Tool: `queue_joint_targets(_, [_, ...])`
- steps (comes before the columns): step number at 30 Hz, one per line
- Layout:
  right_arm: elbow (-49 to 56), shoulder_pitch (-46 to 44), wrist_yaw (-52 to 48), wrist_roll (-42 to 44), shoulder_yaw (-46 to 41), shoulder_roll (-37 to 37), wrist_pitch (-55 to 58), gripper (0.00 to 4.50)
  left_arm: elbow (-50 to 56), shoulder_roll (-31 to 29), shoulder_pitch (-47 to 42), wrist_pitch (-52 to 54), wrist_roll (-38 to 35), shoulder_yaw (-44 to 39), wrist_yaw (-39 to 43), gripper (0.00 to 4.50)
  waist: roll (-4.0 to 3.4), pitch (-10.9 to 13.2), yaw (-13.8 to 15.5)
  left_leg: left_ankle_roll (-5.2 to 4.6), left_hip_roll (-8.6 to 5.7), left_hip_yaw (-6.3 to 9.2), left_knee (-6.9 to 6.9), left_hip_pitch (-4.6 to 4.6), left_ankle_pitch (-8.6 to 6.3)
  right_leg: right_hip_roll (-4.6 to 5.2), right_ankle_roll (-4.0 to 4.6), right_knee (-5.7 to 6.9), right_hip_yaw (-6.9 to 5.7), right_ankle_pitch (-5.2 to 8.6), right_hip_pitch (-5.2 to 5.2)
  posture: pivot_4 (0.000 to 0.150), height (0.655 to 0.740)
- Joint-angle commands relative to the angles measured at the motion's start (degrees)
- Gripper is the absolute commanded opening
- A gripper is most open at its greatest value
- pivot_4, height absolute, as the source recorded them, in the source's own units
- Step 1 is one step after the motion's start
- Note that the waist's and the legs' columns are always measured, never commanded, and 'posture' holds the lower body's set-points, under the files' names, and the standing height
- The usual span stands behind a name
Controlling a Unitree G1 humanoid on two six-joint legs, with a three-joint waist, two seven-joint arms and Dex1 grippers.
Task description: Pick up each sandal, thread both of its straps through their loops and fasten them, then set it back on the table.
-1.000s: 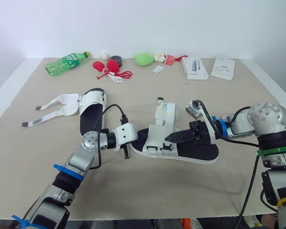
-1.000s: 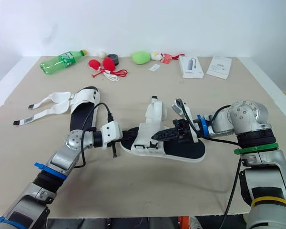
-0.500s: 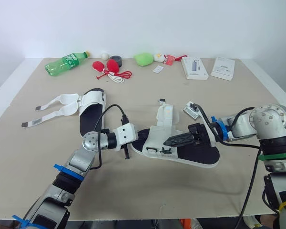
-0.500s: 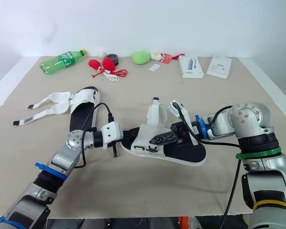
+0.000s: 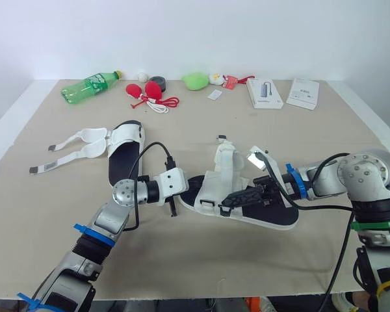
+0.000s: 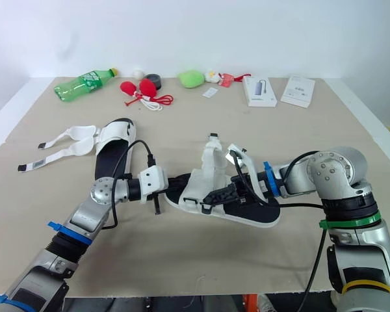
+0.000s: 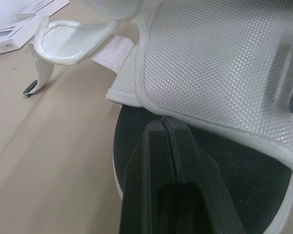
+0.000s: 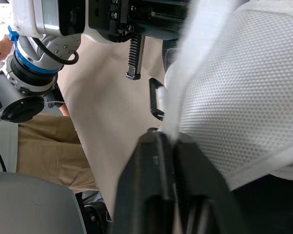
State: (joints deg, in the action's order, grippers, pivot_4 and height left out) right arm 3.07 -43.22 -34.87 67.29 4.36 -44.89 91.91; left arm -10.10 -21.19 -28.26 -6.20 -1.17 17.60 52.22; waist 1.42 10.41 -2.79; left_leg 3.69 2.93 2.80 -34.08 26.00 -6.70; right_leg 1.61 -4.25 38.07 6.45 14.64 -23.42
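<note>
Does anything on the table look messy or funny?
Yes. The left sandal lies undone: its two white straps sprawl sideways across the table, not threaded. The right hand pinches the middle sandal.

Beige table [image 5: 201, 279]: sandal [image 5: 125, 156] (straps splayed) left, second sandal [image 5: 273, 209] centre; bottle [image 5: 90, 85], red cable [image 5: 157, 103], boxes [image 5: 265, 93] along back.

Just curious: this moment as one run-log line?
left gripper: shut on near sandal | right gripper: shut on same | far sandal: straps loose
</note>
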Motion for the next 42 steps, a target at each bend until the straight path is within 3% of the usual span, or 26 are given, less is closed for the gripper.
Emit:
queue_joint_targets(1, [-1.1,-2.7,-1.2,-1.8,-2.4,1.1,-0.9,1.87,-0.7,-0.6,0.9,0.7,0.7,1.0,1.1,0.0,0.0,0.0,0.0,0.0,0.0,0.01,0.01,0.0,0.0,0.0,0.01,0.0,0.0,0.01,0.0,0.15,0.74])
queue_joint_targets(9, [-7.9,-9.2,-1.9,-6.9,-3.0,4.2,-3.3,1.87,-0.4,-0.4,1.1,0.8,0.7,1.1,1.2,0.0,0.0,0.0,-0.1,-0.01,0.01,-0.02,-0.03,0.0,0.0,0.0,0.0,0.0,0.0,-0.03,-0.01,0.15,0.74])
queue_joint_targets(10, [-8.2,-9.4,-2.0,-7.3,-3.1,4.5,-3.2,1.48,-0.4,-0.4,1.1,0.8,0.7,1.1,1.2,0.0,0.0,0.0,-0.1,0.0,0.01,-0.01,-0.02,0.0,0.0,-0.01,0.0,0.0,0.0,-0.02,-0.01,0.15,0.74])
queue_joint_targets(11, [-8.3,-9.4,-2.1,-7.5,-3.2,4.7,-3.2,1.37,-0.3,-0.4,1.2,0.8,0.7,1.1,1.2,0.0,-0.01,0.0,-0.1,0.0,0.01,-0.01,-0.01,0.0,0.0,-0.01,0.0,0.0,0.0,-0.02,-0.01,0.15,0.74])
queue_joint_targets(12, [-8.3,-9.3,-2.1,-7.7,-3.5,5.0,-3.1,0.79,-0.3,-0.5,1.2,0.8,0.7,1.0,1.2,0.0,0.0,0.0,-0.1,-0.01,0.0,0.0,0.0,0.02,0.0,-0.01,-0.02,0.0,0.0,-0.01,-0.01,0.15,0.74])
queue_joint_targets(13, [-8.0,-9.1,-2.6,-7.5,-3.9,5.1,-2.8,0.79,-0.3,-0.6,1.4,0.8,0.7,1.0,1.2,0.0,-0.01,0.0,-0.1,-0.01,0.0,0.0,-0.01,0.02,0.0,-0.01,-0.02,0.0,0.0,-0.01,-0.01,0.15,0.74])
queue_joint_targets(14, [-7.6,-8.6,-3.0,-7.2,-4.2,5.0,-2.4,0.13,-0.2,-0.6,1.5,0.8,0.7,0.9,1.2,0.0,-0.01,0.0,-0.1,-0.01,0.0,0.0,0.0,0.02,0.0,-0.01,-0.04,0.0,0.0,-0.02,-0.01,0.15,0.74])
queue_joint_targets(27, [5.8,3.3,-4.3,-5.7,-6.9,3.8,0.4,0.13,0.7,-0.7,2.2,1.3,0.8,1.1,1.1,0.0,0.01,0.0,0.0,-0.03,0.0,0.05,-0.03,0.02,-0.01,-0.01,-0.02,0.0,-0.04,0.0,0.01,0.15,0.74])
queue_joint_targets(32, [11.0,6.4,-8.8,-6.7,-4.8,1.0,-4.2,0.13,0.5,-0.6,1.9,1.3,0.7,1.2,1.3,0.0,0.01,0.0,0.1,-0.02,0.0,0.05,-0.04,0.03,-0.01,0.0,-0.01,0.0,-0.04,0.01,0.02,0.15,0.74])
queue_joint_targets(35, [11.5,5.9,-19.1,-9.3,-2.5,-5.2,-12.3,1.01,0.5,-0.6,2.0,1.2,0.7,1.2,1.4,0.0,0.0,0.0,0.1,-0.02,-0.01,0.04,-0.03,0.03,-0.01,0.01,-0.01,-0.01,-0.04,0.02,0.01,0.15,0.74])
queue_joint_targets(42, [4.7,4.4,-32.3,-12.1,-2.1,-13.2,-18.1,4.21,0.4,-1.0,2.0,1.1,0.6,1.0,1.5,0.0,0.0,0.0,0.0,-0.01,0.01,-0.03,-0.1,-0.02,-0.02,0.03,0.05,-0.03,-0.04,-0.03,0.0,0.15,0.74])
